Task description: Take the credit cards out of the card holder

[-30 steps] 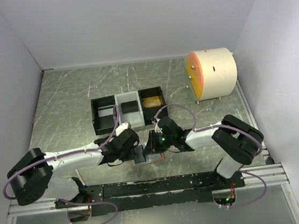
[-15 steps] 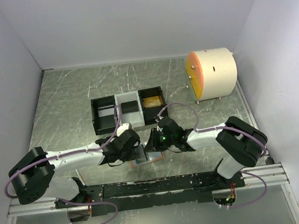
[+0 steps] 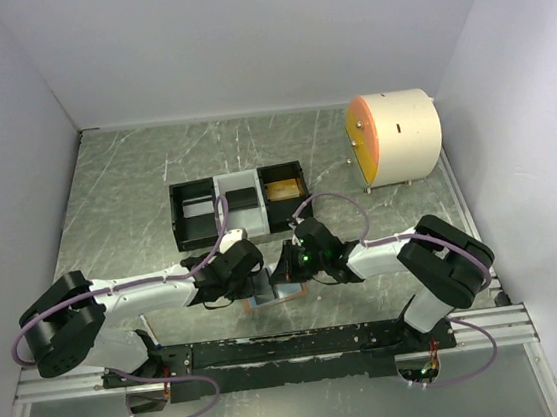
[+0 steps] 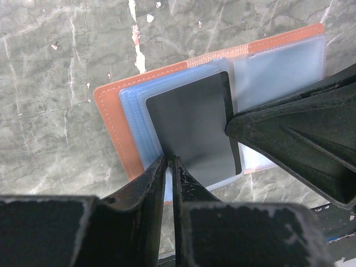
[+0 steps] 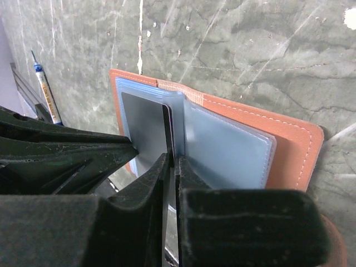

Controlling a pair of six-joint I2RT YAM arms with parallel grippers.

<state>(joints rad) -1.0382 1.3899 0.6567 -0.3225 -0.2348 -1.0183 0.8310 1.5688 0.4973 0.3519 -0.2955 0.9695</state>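
Card [image 4: 192, 125] pinched, edges inside both jaws

Arms angled inward, left gripper [image 4: 168, 160] and right gripper [image 5: 171, 157] close together, both nearly closed

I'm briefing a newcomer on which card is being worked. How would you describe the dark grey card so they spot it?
On the marbled table, near the arm bases, the left gripper and right gripper meet over an open salmon card holder. The dark grey card lies on its pockets: the only opaque dark rectangle among pale blue translucent sleeves.
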